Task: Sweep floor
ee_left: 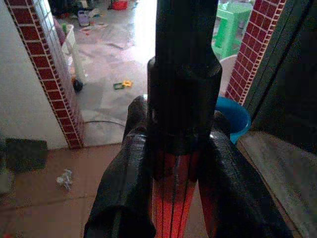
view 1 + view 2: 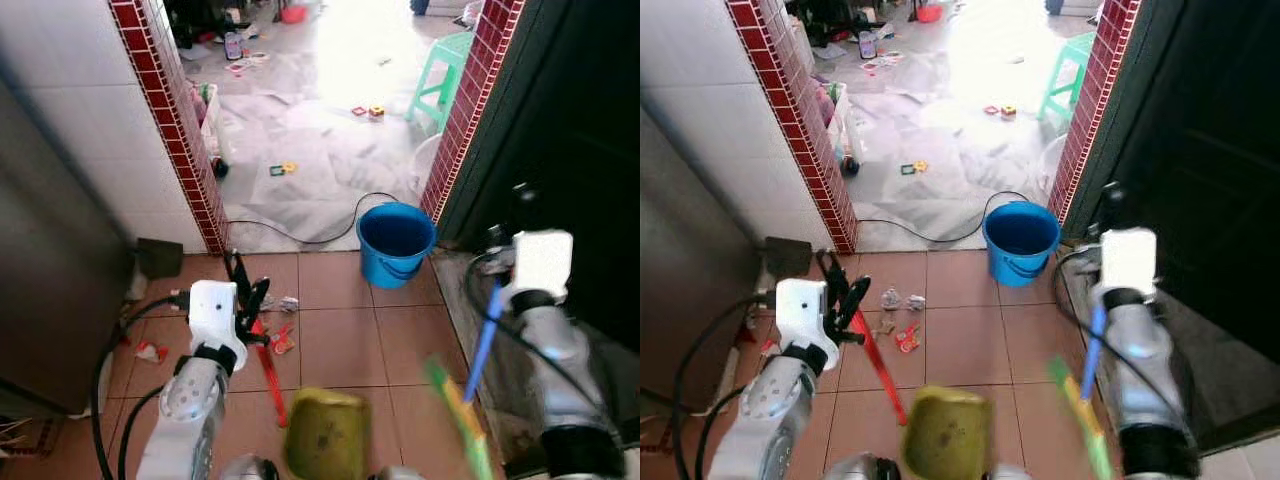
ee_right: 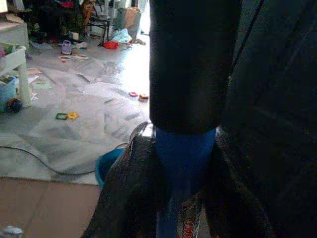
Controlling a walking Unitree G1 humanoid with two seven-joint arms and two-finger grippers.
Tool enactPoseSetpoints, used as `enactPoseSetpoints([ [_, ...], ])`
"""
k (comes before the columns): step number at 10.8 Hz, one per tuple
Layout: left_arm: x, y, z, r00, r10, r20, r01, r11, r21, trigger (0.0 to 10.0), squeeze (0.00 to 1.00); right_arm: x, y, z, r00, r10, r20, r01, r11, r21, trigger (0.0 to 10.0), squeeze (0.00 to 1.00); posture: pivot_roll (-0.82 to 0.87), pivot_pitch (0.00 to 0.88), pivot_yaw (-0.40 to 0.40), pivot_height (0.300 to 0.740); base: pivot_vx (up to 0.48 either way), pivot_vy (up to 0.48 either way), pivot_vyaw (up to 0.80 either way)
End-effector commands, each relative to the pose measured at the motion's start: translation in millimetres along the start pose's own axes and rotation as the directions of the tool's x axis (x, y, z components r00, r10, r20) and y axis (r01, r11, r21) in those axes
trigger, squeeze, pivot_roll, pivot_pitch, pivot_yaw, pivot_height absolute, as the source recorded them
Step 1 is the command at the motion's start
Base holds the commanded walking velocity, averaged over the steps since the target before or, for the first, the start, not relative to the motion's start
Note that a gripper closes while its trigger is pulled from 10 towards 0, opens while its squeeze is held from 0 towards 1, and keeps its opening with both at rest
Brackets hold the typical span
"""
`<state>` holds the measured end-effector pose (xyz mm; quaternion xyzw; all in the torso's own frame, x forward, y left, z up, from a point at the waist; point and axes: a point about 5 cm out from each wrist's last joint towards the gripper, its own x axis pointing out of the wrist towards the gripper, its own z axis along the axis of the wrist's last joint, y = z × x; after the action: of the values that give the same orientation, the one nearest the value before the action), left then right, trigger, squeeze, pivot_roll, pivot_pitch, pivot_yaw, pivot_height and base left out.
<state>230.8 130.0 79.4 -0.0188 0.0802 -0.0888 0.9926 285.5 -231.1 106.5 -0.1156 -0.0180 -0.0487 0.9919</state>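
The red handle runs diagonally through the lower left-centre of the left eye view, from the left gripper down toward the bottom edge; in the left wrist view the two black fingers are clamped on either side of this red shaft, whose upper part turns black. A blue handle stands in the lower right of the frame, held by the right gripper, whose fingers close around the blue shaft just under a black sleeve; a green and yellow blurred strip slants toward the bottom right below it. A blurred olive-yellow object, which I cannot identify, sits at the bottom centre.

Scraps of litter lie on the terracotta tiled floor just beside the red handle, with crumpled pale bits a little above them and a red-and-white wrapper at the left; a dark dustpan-like shape rests against the wall at middle left.

A blue bucket stands at the centre right, at the doorway threshold; a black cable curves along the grey floor behind it. Red-tiled door posts frame the opening; beyond, at the top of the frame, a green stool and scattered small toys lie on the pale floor.
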Motion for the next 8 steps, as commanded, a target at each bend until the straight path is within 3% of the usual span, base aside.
enactPoseSetpoints([
  [1, -0.2, 5.9, 12, 0.999, 0.013, 0.049, -0.014, 1.000, 0.023, 10.0, 0.00, 1.9, 4.8, 13, 0.999, 0.007, 0.040, -0.008, 1.000, 0.020, 10.0, 0.00, -0.13, 0.000, 0.023, 0.740, 0.000, 0.000, 0.00],
  [2, -7.3, 5.7, 11, 0.999, 0.022, 0.041, -0.023, 1.000, 0.016, 10.0, 0.00, -1.4, 12.2, 21, 0.994, 0.076, 0.077, -0.075, 0.997, -0.014, 10.0, 0.00, -0.12, 0.000, 0.028, 0.740, 0.000, 0.000, 0.00],
  [3, -20.3, 4.5, 3, 1.000, 0.009, 0.021, -0.010, 1.000, 0.019, 10.0, 0.00, -12.7, 12.0, 14, 0.996, 0.070, 0.053, -0.070, 0.998, 0.001, 10.0, 0.00, -0.10, 0.000, 0.040, 0.740, 0.000, 0.000, 0.00],
  [4, -22.1, 7.5, -7, 1.000, 0.014, -0.019, -0.014, 0.999, 0.030, 10.0, 0.00, -21.6, 15.1, -2, 0.997, 0.079, 0.001, -0.079, 0.997, -0.011, 10.0, 0.00, -0.11, 0.000, 0.059, 0.740, 0.000, 0.000, 0.00],
  [5, -24.7, 14.0, -15, 0.999, 0.023, -0.042, -0.021, 0.999, 0.047, 10.0, 0.00, -32.9, 15.6, -10, 0.995, 0.098, -0.009, -0.098, 0.992, -0.074, 10.0, 0.00, -0.13, 0.000, 0.079, 0.740, 0.000, 0.000, 0.00],
  [6, -30.1, 15.2, -19, 0.997, 0.012, -0.079, -0.008, 0.999, 0.047, 10.0, 0.00, -36.7, 5.8, -9, 0.998, 0.060, -0.026, -0.062, 0.995, -0.076, 10.0, 0.00, -0.14, 0.000, 0.080, 0.740, 0.000, 0.000, 0.00],
  [7, -29.4, 14.5, -11, 0.998, -0.005, -0.066, 0.008, 0.999, 0.043, 10.0, 0.00, -33.1, -0.7, 1, 0.999, 0.045, -0.016, -0.046, 0.997, -0.064, 10.0, 0.00, -0.15, 0.000, 0.065, 0.740, 0.000, 0.000, 0.00],
  [8, -15.8, 15.1, -1, 0.998, 0.000, -0.059, 0.001, 1.000, 0.018, 10.0, 0.00, -21.3, -1.0, 8, 0.999, 0.035, -0.001, -0.035, 0.997, -0.063, 10.0, 0.00, -0.15, 0.015, 0.086, 0.740, 0.000, 0.000, 0.00],
])
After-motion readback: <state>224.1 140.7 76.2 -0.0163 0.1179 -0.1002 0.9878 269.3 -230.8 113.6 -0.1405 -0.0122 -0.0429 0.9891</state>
